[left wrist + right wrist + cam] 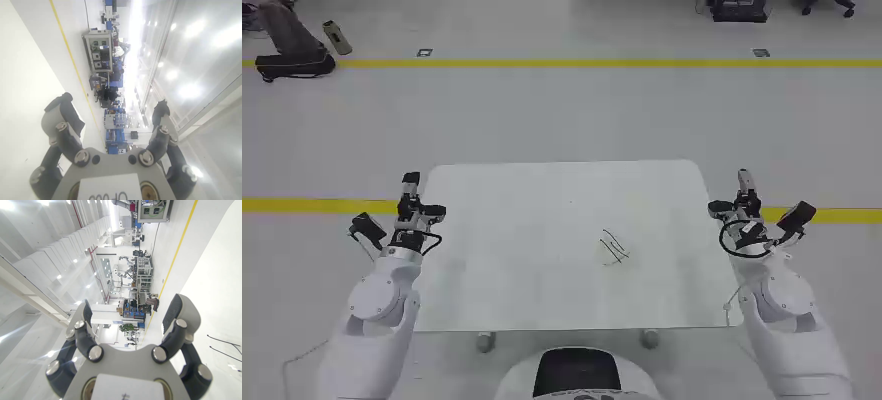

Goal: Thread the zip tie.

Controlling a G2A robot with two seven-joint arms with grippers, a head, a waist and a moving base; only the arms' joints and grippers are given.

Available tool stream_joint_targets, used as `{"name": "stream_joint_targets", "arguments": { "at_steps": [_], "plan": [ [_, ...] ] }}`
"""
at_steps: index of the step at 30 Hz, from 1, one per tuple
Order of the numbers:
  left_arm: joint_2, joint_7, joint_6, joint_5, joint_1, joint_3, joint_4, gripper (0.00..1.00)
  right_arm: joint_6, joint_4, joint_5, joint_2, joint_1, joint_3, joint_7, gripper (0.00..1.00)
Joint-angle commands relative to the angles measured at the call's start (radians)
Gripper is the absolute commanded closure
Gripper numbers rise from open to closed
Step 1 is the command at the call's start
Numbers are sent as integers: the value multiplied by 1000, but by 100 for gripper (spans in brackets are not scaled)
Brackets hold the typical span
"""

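Your zip ties (614, 247) lie crossed in a small bundle on the surface (522, 270), right of its middle, their long axes mostly slanting from near right to far left; your right hand (745, 182), spread wide and empty, hangs just off the right edge and is the nearer one; your left hand (410, 185), also spread and empty, sits off the left edge, well apart from them.

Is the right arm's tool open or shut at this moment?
Open. In the right wrist view the right tool has its black ribbed pads spread wide apart, with nothing held between them.
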Motion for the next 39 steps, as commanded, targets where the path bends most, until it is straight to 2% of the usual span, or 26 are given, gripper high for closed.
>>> {"name": "stream_joint_targets", "arguments": {
  "at_steps": [1, 2, 3, 4, 7, 8, 9, 10, 11, 12, 13, 14, 16, 17, 22, 23, 24, 31, 32, 35, 39],
  "plan": [
    [0, 0, 0, 0, 0, 0, 0, 22, 0, 0, 0, 0, 0, 0, 0, 22],
    [0, 0, 0, 0, 0, 0, 0, 0, 0, 0, 0, 0, 0, 0, 0, 22],
    [0, 0, 0, 0, 0, 0, 0, 0, 0, 0, 0, 0, 0, 0, 0, 22],
    [0, 0, 0, 0, 0, 0, 0, 22, 0, 0, 0, 0, 0, 0, 0, 22],
    [0, 0, 0, 0, 0, 0, 0, 22, 0, 0, 0, 0, 0, 0, 0, 22],
    [0, 0, 0, 0, 0, 0, 0, 0, 0, 0, 0, 0, 0, 0, 0, 22],
    [0, 0, 0, 0, 0, 0, 0, 22, 0, 0, 0, 0, 0, 0, 0, 22],
    [0, 0, 0, 0, 0, 0, 0, 22, 0, 0, 0, 0, 0, 0, 0, 22],
    [0, 0, 0, 0, 0, 0, 0, 0, 0, 0, 0, 0, 0, 0, 0, 22],
    [0, 0, 0, 0, 0, 0, 0, 0, 0, 0, 0, 0, 0, 0, 0, 22],
    [0, 0, 0, 0, 0, 0, 0, 22, 0, 0, 0, 0, 0, 0, 0, 0],
    [0, 0, 0, 0, 0, 0, 0, 0, -4, -11, -28, 2, 5, 3, 9, 0],
    [0, 0, 0, 0, 0, 0, 0, 0, 2, -25, -158, 11, 10, 13, 70, 0],
    [0, 0, 0, 0, 0, 0, 0, 0, 0, -30, -195, 14, 12, 17, 94, 0],
    [0, 0, 0, 0, 0, 0, 0, 0, 64, -54, -420, 34, 11, 22, 286, 0],
    [0, 0, 0, 0, 0, 0, 0, 0, 60, -59, -447, 37, 10, 16, 331, 0],
    [0, 0, 0, 0, 0, 0, 0, 0, 49, -56, -468, 40, 8, 17, 359, 0],
    [0, 0, 0, 0, 0, 0, 0, 0, 45, -52, -478, 40, 7, 19, 358, 0],
    [0, 0, 0, 0, 0, 0, 0, 0, 31, -71, -495, 41, 16, 18, 364, 0],
    [0, 0, 0, 0, 0, 0, 0, 0, -12, -83, -603, 51, 70, 2, 461, 0],
    [0, 0, 0, 0, 0, 0, 0, 0, -55, -71, -669, 63, 147, -2, 610, 0]
  ]
}}
